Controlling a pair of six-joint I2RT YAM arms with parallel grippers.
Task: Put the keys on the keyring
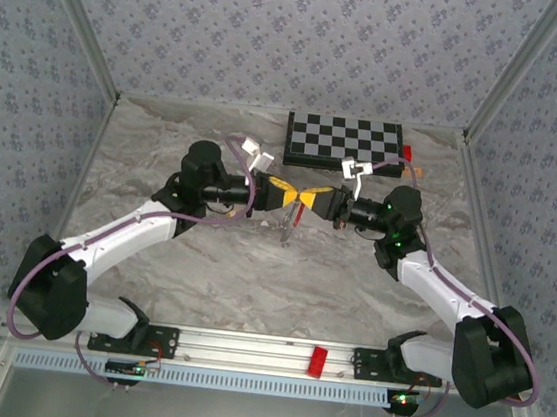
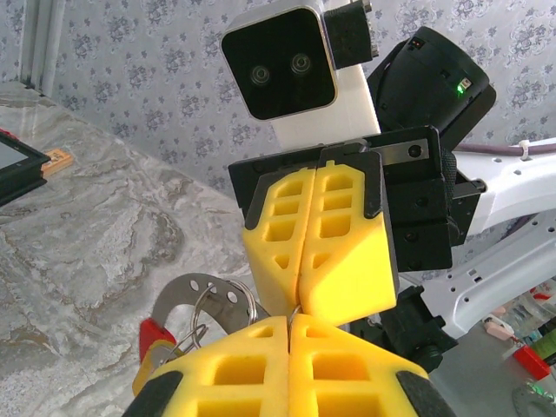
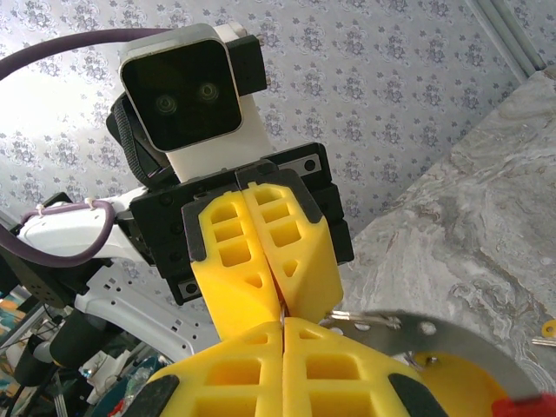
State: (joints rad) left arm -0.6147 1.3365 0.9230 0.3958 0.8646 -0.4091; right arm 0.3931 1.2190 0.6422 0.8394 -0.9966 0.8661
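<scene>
Just in front of checkerboard [image 1: 343,141], left gripper [image 1: 290,194] and right gripper [image 1: 312,198] meet tip to tip, both clamped tight on dangling keyring [image 2: 184,291].

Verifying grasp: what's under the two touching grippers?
The keyring hangs below the shut left gripper and right gripper; whatever they pinch is covered by the fingers.

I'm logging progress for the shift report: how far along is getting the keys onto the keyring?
Done: the keyring is off the table. In hand: left gripper and right gripper, jaws shut tip to tip, seem to pinch it. To do: no key looks threaded; a small tan piece, probably a wooden block, lies by the checkerboard.
</scene>
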